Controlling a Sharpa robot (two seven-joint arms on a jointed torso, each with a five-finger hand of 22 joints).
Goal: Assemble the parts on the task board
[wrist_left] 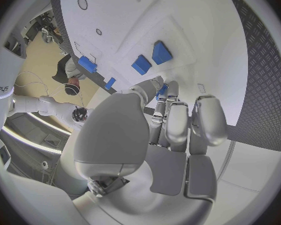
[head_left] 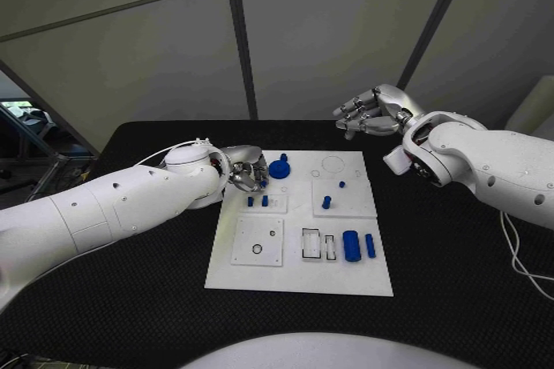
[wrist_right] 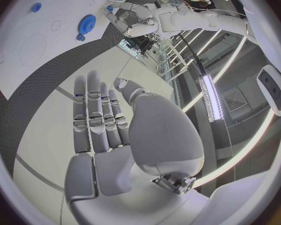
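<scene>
Seeing blue parts (head_left: 352,246) lying on the near end of the board (head_left: 298,277), our left hand (head_left: 243,170) curled over its far-left corner beside a gear (head_left: 279,170), grasp unclear to us, right hand (head_left: 371,113) raised beyond, released, fingers straight.

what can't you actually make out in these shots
- Whether the left robot hand grips anything: head view, curled fingers hide its contact beside the blue gear; left wrist view, a blue part shows between thumb and fingertips, but not whether it's held.
- Shapes of the small pegs: too small, head view.
- Task board layout: right wrist view, cut off by the edge.
</scene>
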